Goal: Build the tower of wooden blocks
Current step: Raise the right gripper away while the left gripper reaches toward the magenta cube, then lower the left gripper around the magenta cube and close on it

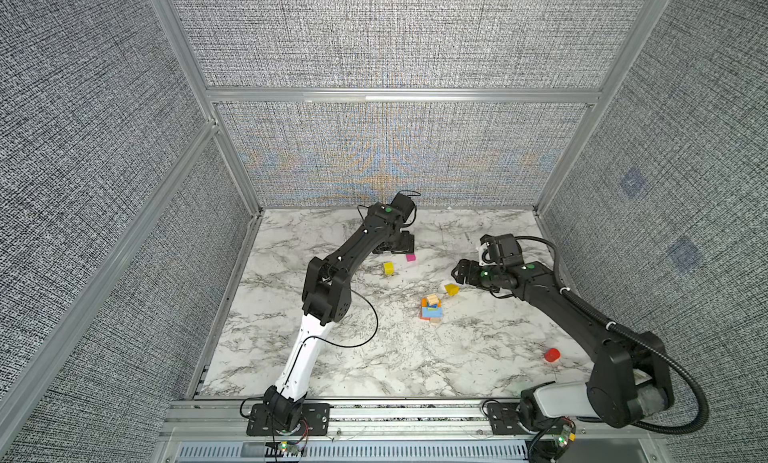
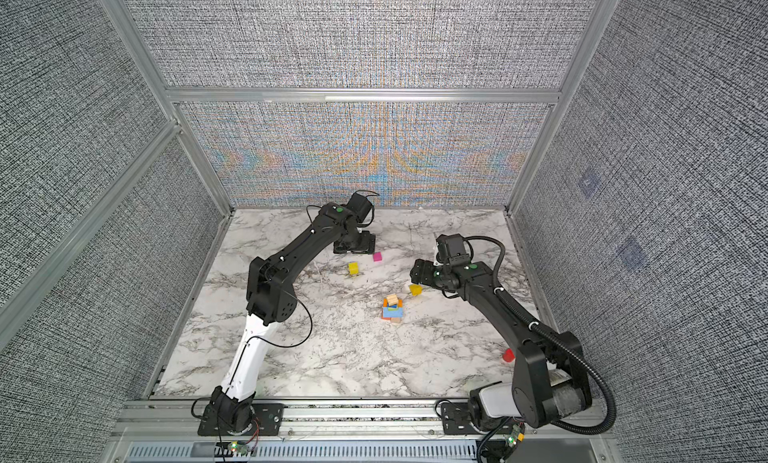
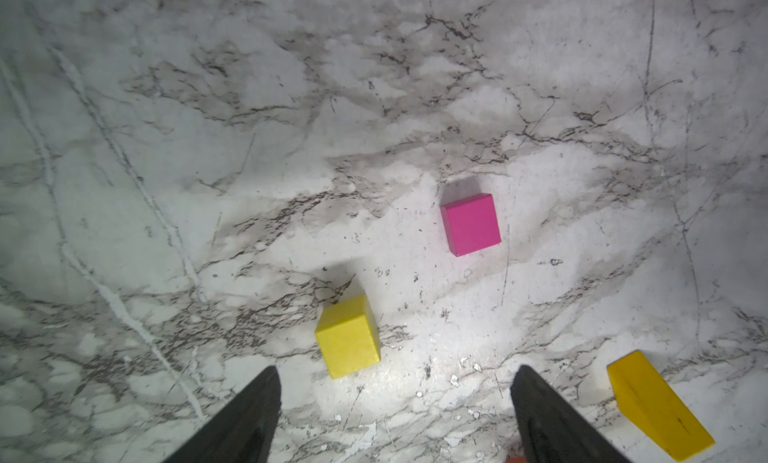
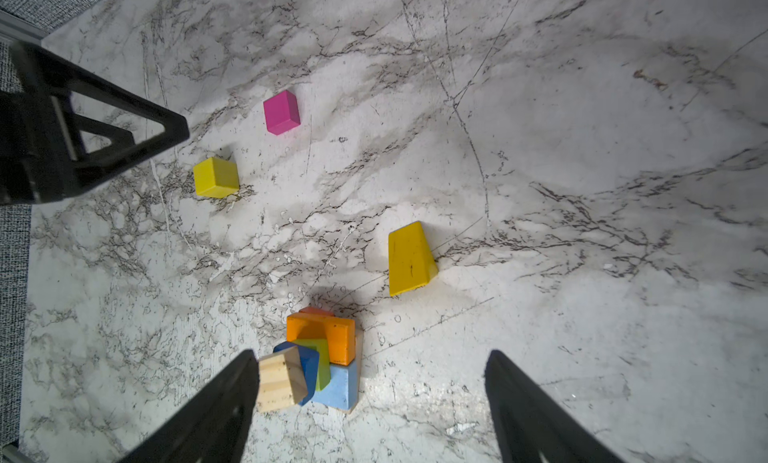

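Gaping empty, left gripper [image 3: 397,367] and right gripper [image 4: 372,350] hover clear of the tower [image 1: 432,309].

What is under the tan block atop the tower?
Under the tan block a blue block shows, then a green block, an orange brick and a light blue brick. The blue block's top is covered.

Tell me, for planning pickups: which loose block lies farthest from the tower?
The red block, alone beside the right arm; every other loose block sits nearer the tower.
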Robot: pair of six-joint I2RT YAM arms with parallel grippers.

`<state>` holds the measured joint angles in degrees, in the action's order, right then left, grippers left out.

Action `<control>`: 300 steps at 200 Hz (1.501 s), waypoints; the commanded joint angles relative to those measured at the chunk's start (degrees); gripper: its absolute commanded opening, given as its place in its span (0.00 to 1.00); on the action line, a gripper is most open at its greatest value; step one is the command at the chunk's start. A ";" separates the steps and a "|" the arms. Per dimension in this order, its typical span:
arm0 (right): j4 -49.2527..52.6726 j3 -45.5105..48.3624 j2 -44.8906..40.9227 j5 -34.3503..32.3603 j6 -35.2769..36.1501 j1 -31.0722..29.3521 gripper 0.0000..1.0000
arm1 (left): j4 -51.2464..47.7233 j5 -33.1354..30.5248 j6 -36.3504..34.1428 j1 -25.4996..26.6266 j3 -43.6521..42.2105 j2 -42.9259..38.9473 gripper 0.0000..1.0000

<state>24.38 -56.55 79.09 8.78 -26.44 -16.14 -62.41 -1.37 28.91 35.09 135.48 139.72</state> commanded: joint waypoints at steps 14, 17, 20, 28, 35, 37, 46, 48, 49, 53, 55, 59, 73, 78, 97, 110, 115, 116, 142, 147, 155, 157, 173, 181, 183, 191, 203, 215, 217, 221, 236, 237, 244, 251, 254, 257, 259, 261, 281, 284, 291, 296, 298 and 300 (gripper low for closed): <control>-2.41 2.09 -0.61 1.08 -1.62 -0.12 0.88 | 3.88 0.49 -0.28 0.83 2.17 3.21 0.88; -2.61 2.21 -0.76 1.22 -1.66 -0.12 0.88 | 4.00 0.52 -0.17 0.93 2.54 3.61 0.88; -2.65 2.33 -0.82 1.31 -1.76 -0.10 0.88 | 4.09 0.57 -0.17 1.06 3.01 4.17 0.88; -3.03 2.53 -0.97 1.63 -1.95 -0.13 0.88 | 4.10 0.73 0.05 1.33 4.47 5.46 0.88; -3.20 2.78 -1.08 1.85 -2.00 -0.12 0.88 | 4.00 0.79 0.18 1.63 5.79 6.63 0.88; -3.27 2.77 -1.12 1.92 -2.01 -0.12 0.88 | 3.97 0.89 0.27 1.71 6.14 6.93 0.88; -3.34 2.92 -1.21 2.18 -2.11 -0.12 0.88 | 4.12 0.93 0.35 2.06 7.68 8.14 0.88; -3.43 2.94 -1.26 2.27 -2.19 -0.12 0.88 | 4.18 0.93 0.29 2.23 7.91 8.41 0.88; -3.40 2.94 -1.33 2.28 -2.16 -0.12 0.88 | 4.25 0.93 0.28 2.29 8.02 8.52 0.88; -3.38 3.02 -1.52 2.42 -2.20 -0.12 0.88 | 4.39 0.71 0.15 2.42 8.47 8.96 0.88; -3.42 3.05 -1.53 2.48 -2.21 -0.12 0.88 | 4.44 0.48 0.04 2.59 8.70 9.18 0.88; -3.50 3.16 -1.68 2.55 -2.23 -0.12 0.88 | 4.41 -0.21 -0.25 2.80 9.17 9.52 0.88; -3.91 3.63 -2.13 2.74 -2.52 -0.23 0.88 | 4.70 -3.34 -1.32 3.77 10.23 10.60 0.88; -4.04 3.80 -2.31 2.87 -2.52 -0.26 0.88 | 4.84 -3.90 -1.56 4.03 10.32 10.84 0.88; -4.50 4.08 -2.95 3.26 -2.81 -0.37 0.88 | 4.68 -4.81 -1.14 4.13 10.35 11.71 0.88; -4.75 4.29 -3.43 3.43 -3.03 -0.31 0.88 | 4.49 -5.30 -0.83 4.11 10.33 12.06 0.88; -4.86 4.54 -3.71 3.51 -3.13 -0.35 0.88 | 4.56 -5.44 -0.76 4.11 10.33 12.29 0.87; -4.91 4.53 -3.74 3.52 -3.16 -0.32 0.88 | 4.57 -5.46 -0.77 4.11 10.33 12.36 0.87; -5.89 5.46 -4.98 4.03 -3.37 -0.40 0.88 | 5.61 -6.08 -0.43 4.20 10.58 13.24 0.87; -6.08 5.57 -5.08 4.23 -3.40 -0.39 0.88 | 5.72 -6.19 -0.28 4.20 10.84 13.49 0.87; -6.20 5.67 -5.19 4.51 -3.48 -0.46 0.88 | 5.81 -6.19 -0.01 4.15 11.27 14.02 0.86; -6.19 5.67 -5.24 4.57 -3.52 -0.47 0.88 | 5.81 -6.19 0.01 4.18 11.44 14.14 0.86; -6.37 5.92 -5.35 4.84 -3.67 -0.63 0.88 | 5.98 -6.19 0.35 4.31 12.40 15.17 0.85; -6.39 5.86 -5.39 5.10 -3.66 -0.65 0.88 | 6.10 -6.11 0.49 4.28 12.83 15.57 0.85; -6.37 5.89 -5.47 5.15 -3.70 -0.69 0.88 | 6.15 -6.10 0.53 4.37 12.93 15.69 0.85; -6.36 5.91 -5.57 5.22 -3.70 -0.79 0.88 | 6.31 -6.19 0.71 4.41 13.16 16.04 0.84; -6.50 6.01 -5.90 5.36 -3.79 -0.83 0.88 | 6.51 -6.36 0.97 4.44 13.44 16.32 0.83; -6.53 6.08 -6.20 5.46 -3.79 -0.91 0.88 | 6.60 -6.71 1.22 4.43 13.52 16.42 0.81; -6.54 6.10 -6.20 5.51 -3.82 -0.95 0.88 | 6.60 -6.78 1.23 4.41 13.54 16.43 0.81; -6.75 6.17 -6.30 5.55 -3.88 -0.93 0.88 | 6.60 -6.93 1.31 4.40 13.50 16.38 0.80; -6.88 6.26 -6.40 5.89 -3.99 -1.05 0.88 | 6.54 -7.20 1.39 4.44 13.50 16.32 0.77; -6.84 6.27 -6.40 5.94 -4.03 -1.03 0.88 | 6.53 -7.23 1.41 4.41 13.50 16.30 0.78; -6.89 6.11 -6.49 6.03 -4.04 -1.03 0.88 | 6.51 -7.32 1.42 4.43 13.43 16.35 0.76; -6.89 6.22 -6.51 6.16 -4.05 -1.07 0.88 | 6.51 -7.34 1.50 4.39 13.41 16.27 0.74; -6.91 6.22 -6.57 6.23 -4.01 -1.16 0.88 | 6.51 -7.38 1.50 4.39 13.43 16.27 0.73; -6.89 6.22 -6.55 6.26 -4.06 -1.17 0.88 | 6.51 -7.34 1.50 4.45 13.41 16.28 0.71; -6.89 6.40 -6.51 6.32 -4.10 -1.11 0.88 | 6.54 -7.34 1.50 4.41 13.41 16.28 0.70; -6.89 6.27 -6.54 6.38 -4.14 -1.13 0.88 | 6.56 -7.29 1.50 4.45 13.41 16.29 0.69; -6.90 6.34 -6.77 6.58 -4.13 -1.22 0.88 | 6.76 -6.92 1.66 4.43 12.63 15.95 0.57; -6.89 6.31 -6.83 6.60 -4.13 -1.18 0.88 | 6.77 -6.82 1.68 4.43 12.47 15.90 0.56; -6.89 6.37 -6.92 6.60 -4.10 -1.29 0.88 | 6.82 -6.81 1.76 4.44 11.98 15.85 0.53; -6.97 6.41 -6.97 6.61 -4.12 -1.29 0.88 | 6.85 -6.72 1.77 4.45 11.63 15.69 0.51; -6.98 6.42 -6.96 6.67 -4.14 -1.31 0.88 | 6.82 -6.72 1.77 4.44 11.53 15.67 0.50; -7.04 6.40 -6.94 6.69 -4.08 -1.30 0.88 | 6.85 -6.72 1.81 4.43 11.42 15.61 0.49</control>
<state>18.61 -50.50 72.42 14.68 -30.24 -17.32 -55.70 -7.79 30.02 39.53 147.94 155.89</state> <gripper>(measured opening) 0.878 0.527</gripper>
